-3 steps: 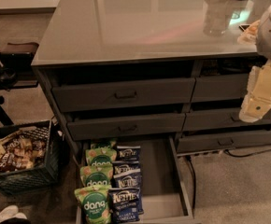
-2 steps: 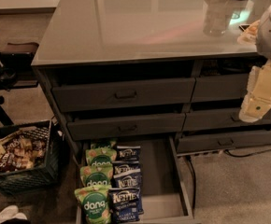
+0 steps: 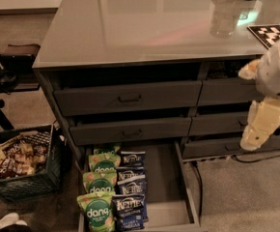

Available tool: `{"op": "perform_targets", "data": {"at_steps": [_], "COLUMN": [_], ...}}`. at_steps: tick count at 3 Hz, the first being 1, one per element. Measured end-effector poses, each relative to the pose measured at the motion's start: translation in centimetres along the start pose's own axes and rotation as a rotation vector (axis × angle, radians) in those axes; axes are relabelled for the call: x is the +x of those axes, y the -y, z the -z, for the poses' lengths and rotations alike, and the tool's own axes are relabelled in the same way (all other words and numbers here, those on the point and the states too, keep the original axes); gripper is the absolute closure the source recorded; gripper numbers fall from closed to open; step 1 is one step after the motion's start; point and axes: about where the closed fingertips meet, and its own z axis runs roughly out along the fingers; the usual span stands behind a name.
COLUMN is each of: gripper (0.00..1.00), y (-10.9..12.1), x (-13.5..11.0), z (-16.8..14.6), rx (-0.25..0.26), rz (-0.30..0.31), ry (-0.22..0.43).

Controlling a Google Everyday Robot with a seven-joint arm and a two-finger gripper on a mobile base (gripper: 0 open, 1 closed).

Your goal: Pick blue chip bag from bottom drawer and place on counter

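Blue chip bags (image 3: 131, 210) are seen in the pulled-out bottom drawer (image 3: 169, 190), and the gripper (image 3: 256, 135) is held off to the right.
The blue bags are laid overlapping in one column along the drawer, touching a column of green bags (image 3: 99, 183) on their left. Grey drawer fronts (image 3: 128, 98) are stacked above, topped by the glossy counter (image 3: 145, 23). The gripper is hung pointing down before the right-hand fronts, well apart from the bags. Its fingers are apart. A dark crate (image 3: 24, 180) of snacks is set on the floor at left.
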Motion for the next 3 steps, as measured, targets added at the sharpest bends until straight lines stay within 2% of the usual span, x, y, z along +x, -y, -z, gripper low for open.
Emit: {"op": "perform_targets", "data": {"at_steps": [1,2,3], "gripper": [0.0,0.0,0.0], "y": [0.0,0.0,-1.7], "x": [-0.6,-0.6,-0.5], "z": [-0.3,-0.1,-4.4], "rx": [0.018,0.025,-0.04], "rz": [0.085,0.093,0.054], "ry": [-0.026,-0.033,0.018]}}
